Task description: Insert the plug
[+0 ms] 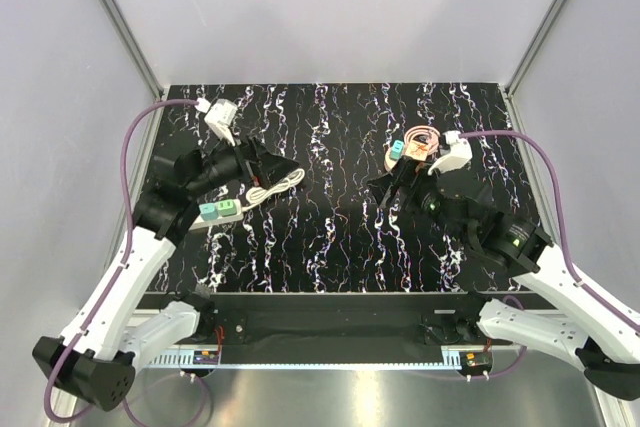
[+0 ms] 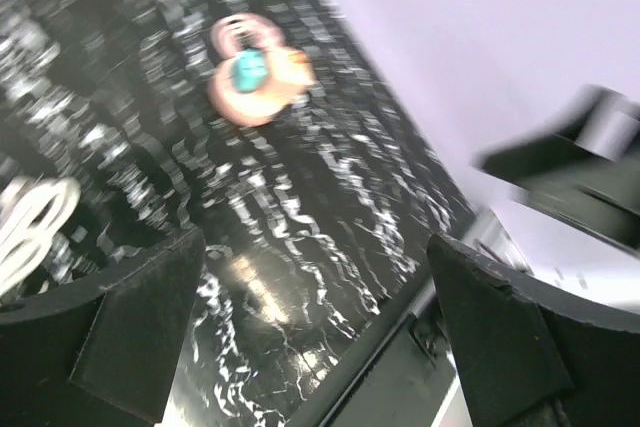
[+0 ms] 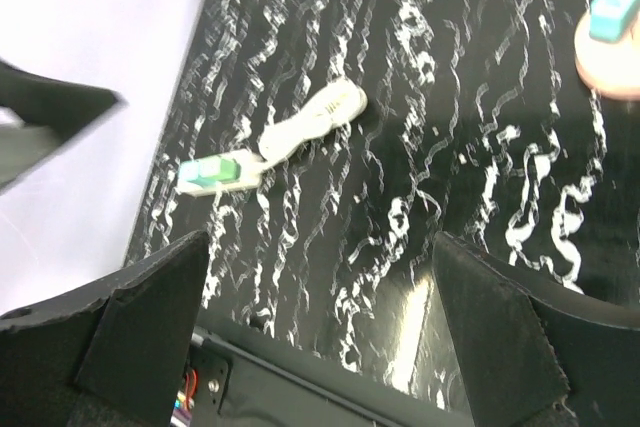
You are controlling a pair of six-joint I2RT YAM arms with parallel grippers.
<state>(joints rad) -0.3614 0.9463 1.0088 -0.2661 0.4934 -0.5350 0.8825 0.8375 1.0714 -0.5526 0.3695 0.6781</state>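
Note:
The small teal plug lies on a coiled pinkish cord at the back right of the black marbled table. The left wrist view shows the plug far ahead, and the right wrist view shows the plug at the top right edge. The white power strip lies at the left with green blocks on it, also seen as the power strip. My left gripper hovers open right of the strip, empty. My right gripper is open just below the plug, empty.
A white cable bundle trails from the strip toward the table's middle, the same bundle in the right wrist view. White walls enclose the table on three sides. The black front rail carries both arm bases.

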